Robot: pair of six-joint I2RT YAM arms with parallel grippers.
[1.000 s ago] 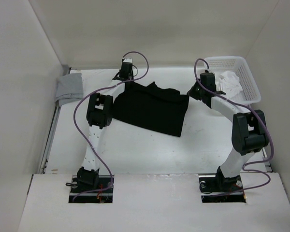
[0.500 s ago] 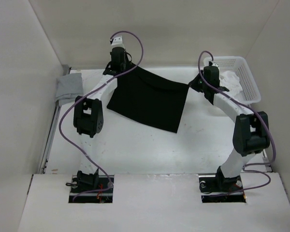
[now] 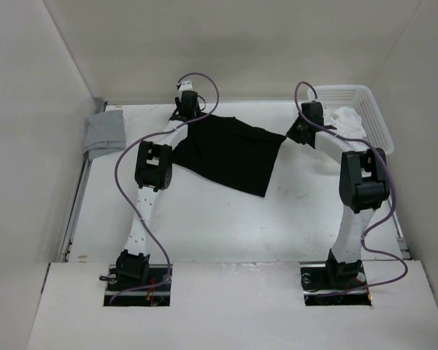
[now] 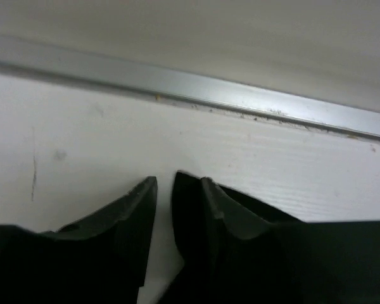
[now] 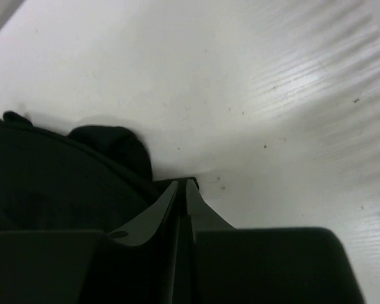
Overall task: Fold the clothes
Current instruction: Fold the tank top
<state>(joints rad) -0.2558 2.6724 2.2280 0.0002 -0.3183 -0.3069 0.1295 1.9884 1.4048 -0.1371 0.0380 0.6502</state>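
Observation:
The clothes (image 3: 230, 153), one black garment, lie spread flat at the back of the table. My left gripper (image 3: 187, 113) is at the garment's back left corner. In the left wrist view, the left gripper (image 4: 178, 183) is open: white table shows in the gap, and a black fabric edge (image 4: 185, 209) rests against the inner side of the right finger. My right gripper (image 3: 292, 135) is at the back right corner. In the right wrist view, the right gripper (image 5: 182, 182) has its jaws together on the garment's edge (image 5: 57, 177).
A white basket (image 3: 372, 109) holding a white cloth (image 3: 347, 120) stands at the back right, just behind the right arm. A small grey cloth (image 3: 104, 131) lies at the back left by the wall. A metal rail (image 4: 240, 95) runs along the table's back edge.
Both grippers raised the garment's back edge, stretched it toward the back wall, then lowered it flat. The left jaws have opened off the cloth. The right jaws are still shut on the cloth.

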